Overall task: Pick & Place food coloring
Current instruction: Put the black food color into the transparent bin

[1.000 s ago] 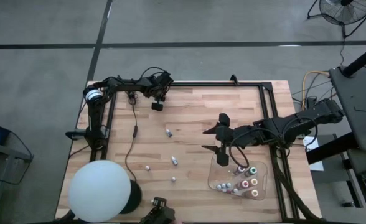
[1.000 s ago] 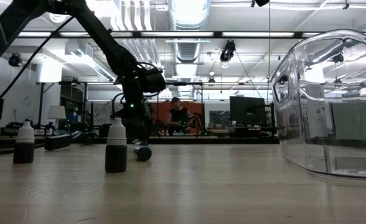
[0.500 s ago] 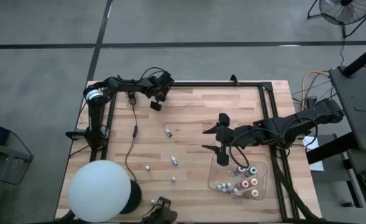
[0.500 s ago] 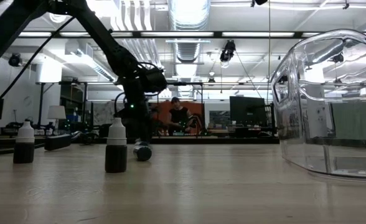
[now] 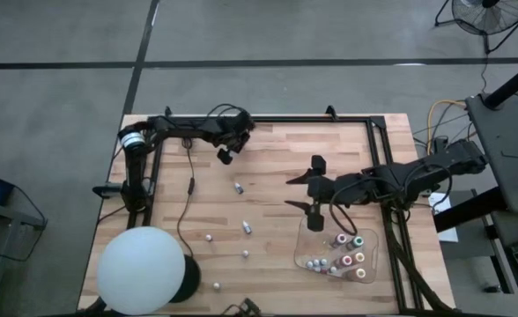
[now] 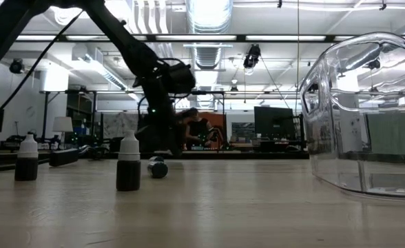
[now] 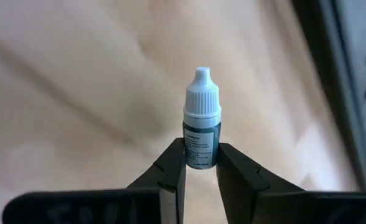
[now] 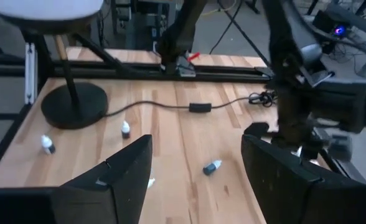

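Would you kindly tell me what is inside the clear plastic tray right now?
The clear tray holds several food coloring bottles, with red, green and white caps showing. The right tool hangs open beside its far edge, so nothing there is covered.

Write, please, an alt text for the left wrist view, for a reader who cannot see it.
The left pincer is shut on a small bottle with a white cap, gripping its lower body while it stands upright between the two dark fingers. Behind it is blurred light wood.
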Controlling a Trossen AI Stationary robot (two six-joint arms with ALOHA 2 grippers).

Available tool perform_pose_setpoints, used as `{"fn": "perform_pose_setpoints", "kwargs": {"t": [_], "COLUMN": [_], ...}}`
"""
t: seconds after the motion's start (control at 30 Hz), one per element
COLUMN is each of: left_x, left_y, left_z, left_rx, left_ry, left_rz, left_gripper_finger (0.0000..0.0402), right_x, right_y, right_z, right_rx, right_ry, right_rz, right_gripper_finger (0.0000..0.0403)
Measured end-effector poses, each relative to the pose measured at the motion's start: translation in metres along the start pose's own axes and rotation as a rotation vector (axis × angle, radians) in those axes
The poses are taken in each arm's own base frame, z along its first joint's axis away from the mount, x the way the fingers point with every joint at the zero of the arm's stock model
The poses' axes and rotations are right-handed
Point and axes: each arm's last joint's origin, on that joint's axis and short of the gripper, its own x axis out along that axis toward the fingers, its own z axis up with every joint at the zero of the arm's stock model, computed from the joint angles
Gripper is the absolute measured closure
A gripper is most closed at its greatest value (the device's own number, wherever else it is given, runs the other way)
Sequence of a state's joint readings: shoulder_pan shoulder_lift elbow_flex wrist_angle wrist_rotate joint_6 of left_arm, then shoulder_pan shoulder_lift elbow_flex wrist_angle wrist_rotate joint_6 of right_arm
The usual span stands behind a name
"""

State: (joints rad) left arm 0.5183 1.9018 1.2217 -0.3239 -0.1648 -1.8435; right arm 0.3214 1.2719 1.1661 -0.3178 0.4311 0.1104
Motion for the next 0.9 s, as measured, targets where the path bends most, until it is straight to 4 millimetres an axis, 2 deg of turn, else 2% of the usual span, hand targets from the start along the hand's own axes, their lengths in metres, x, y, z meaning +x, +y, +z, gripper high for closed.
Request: {"fn": "perform_pose_setpoints", "kwargs": {"t": [0.3,0.5,0.67,0.9], "left_x": [-0.011,-0.023,-0.04,-0.086], "left_y": [0.009,0.011,-0.002,-0.033], "left_z": [-0.043,-0.062,-0.075,-0.094], "left_rx": [0.324,0.511,0.719,0.992], "left_ry": [0.088,0.12,0.155,0.198], "left_rz": [-0.036,-0.077,-0.165,-0.365], "left_gripper_finger": [0.0355,0.0358,0.0358,0.0358], "right_x": [-0.022,-0.044,-0.066,-0.087], "right_y": [-0.01,-0.019,-0.029,-0.038], "right_z": [0.013,0.019,0.023,0.027], "right_rx": [0.044,0.079,0.134,0.157], "right_ry": [-0.057,-0.105,-0.145,-0.199], "right_rz": [-0.031,-0.029,-0.021,-0.014], "right_gripper_finger": [0.0169,0.017,0.017,0.017]}}
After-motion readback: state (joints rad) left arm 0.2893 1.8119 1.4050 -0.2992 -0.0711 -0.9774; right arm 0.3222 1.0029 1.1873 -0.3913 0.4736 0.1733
